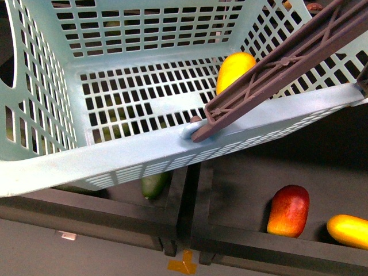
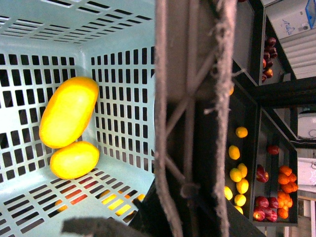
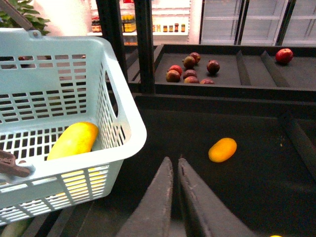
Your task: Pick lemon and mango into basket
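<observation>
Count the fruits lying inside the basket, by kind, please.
Mango: 1
Lemon: 1
Total in the basket: 2

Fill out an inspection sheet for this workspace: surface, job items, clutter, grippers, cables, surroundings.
Surface: dark display trays below the basket.
Job items: mango and lemon lie touching in the basket.
Clutter: red-and-yellow mango, yellow fruit, green fruit in the trays.
Grippers: right gripper shut, empty, beside the basket; left at its rim.
Cables: nothing seen.
Surroundings: shelves of red fruit, glass-door coolers.
</observation>
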Robot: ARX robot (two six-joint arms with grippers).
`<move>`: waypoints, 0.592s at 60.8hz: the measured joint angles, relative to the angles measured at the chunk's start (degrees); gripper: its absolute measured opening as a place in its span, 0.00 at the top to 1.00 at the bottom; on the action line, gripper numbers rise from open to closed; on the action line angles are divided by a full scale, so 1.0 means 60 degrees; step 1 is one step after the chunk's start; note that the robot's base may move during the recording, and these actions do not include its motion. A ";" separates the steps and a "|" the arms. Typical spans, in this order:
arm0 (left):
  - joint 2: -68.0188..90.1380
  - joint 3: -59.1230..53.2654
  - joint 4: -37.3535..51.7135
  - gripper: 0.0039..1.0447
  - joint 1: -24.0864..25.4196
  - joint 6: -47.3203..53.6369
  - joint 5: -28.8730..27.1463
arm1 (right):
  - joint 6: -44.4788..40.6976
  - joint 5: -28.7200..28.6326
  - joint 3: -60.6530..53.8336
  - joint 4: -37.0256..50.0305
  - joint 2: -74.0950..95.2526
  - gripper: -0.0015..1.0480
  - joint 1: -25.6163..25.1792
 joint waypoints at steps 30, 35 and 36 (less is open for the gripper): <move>0.0000 0.0000 0.0000 0.96 0.0000 -0.0011 0.0004 | 0.0000 0.0000 0.0000 0.0000 -0.0007 0.07 0.0000; 0.0000 0.0000 0.0000 0.96 0.0000 -0.0011 0.0007 | 0.0000 0.0000 0.0000 0.0000 -0.0007 0.09 0.0000; 0.0000 0.0000 0.0000 0.96 0.0000 -0.0011 0.0007 | 0.0000 0.0000 0.0000 0.0000 -0.0007 0.08 0.0000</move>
